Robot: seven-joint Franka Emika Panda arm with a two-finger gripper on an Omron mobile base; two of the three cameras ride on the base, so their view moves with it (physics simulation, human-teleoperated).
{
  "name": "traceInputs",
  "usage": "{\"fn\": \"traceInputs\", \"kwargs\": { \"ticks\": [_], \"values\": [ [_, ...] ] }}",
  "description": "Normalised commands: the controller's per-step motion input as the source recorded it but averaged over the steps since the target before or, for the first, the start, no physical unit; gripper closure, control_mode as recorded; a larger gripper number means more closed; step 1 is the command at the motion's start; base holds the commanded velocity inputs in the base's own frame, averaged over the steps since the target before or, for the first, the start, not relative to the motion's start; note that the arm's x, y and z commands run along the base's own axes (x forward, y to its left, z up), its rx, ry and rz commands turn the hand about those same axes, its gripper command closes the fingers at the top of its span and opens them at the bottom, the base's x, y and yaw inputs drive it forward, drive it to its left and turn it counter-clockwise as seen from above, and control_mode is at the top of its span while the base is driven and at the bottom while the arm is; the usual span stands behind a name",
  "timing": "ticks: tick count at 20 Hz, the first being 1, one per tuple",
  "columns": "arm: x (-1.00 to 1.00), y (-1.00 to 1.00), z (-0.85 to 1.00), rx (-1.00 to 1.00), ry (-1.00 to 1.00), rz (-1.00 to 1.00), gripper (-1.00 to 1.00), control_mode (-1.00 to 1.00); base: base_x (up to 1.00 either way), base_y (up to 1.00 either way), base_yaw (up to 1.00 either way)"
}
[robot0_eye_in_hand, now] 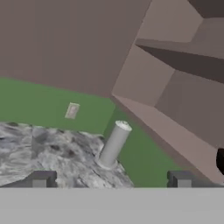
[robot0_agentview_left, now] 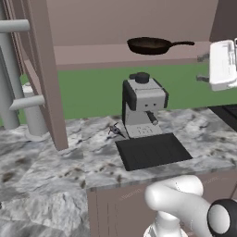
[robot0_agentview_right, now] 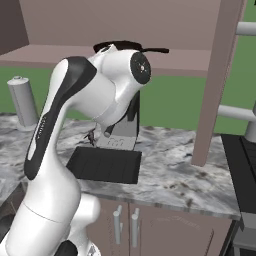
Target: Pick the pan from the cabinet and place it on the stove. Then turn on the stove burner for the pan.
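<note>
The dark pan (robot0_agentview_left: 155,45) sits on the bottom shelf of the open cabinet (robot0_agentview_left: 92,53), its long handle pointing right. To its right and slightly lower hangs my gripper (robot0_agentview_left: 202,68), open and holding nothing, apart from the handle's end. In the right base view my arm hides most of the pan (robot0_agentview_right: 116,45). In the hand view the two fingertips (robot0_eye_in_hand: 41,178) stand wide apart, and a dark bit of the pan (robot0_eye_in_hand: 221,159) shows at the right edge on the cabinet's bottom shelf. The black stove (robot0_agentview_left: 229,113) lies at the counter's right end and also shows in the right base view (robot0_agentview_right: 240,170).
A grey-and-black coffee machine (robot0_agentview_left: 143,104) stands on the marble counter below the shelf, a black mat (robot0_agentview_left: 152,150) in front of it. The open cabinet door (robot0_agentview_left: 46,69) juts out at the left. A grey cylinder (robot0_eye_in_hand: 114,144) stands by the green wall.
</note>
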Motion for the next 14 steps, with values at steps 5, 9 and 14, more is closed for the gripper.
{"fn": "traceInputs", "kwargs": {
  "ticks": [5,9,14],
  "values": [
    [0.51,-0.14,0.1,-0.01,-0.15,-0.04,-1.0,-1.0,0.0,0.0,0.0],
    [0.59,-0.22,0.16,-0.01,-0.09,-0.02,-1.0,-1.0,0.0,0.0,0.0],
    [0.47,-0.25,0.14,-0.05,-0.06,-0.03,-1.0,-1.0,0.0,0.0,0.0]
  ]
}}
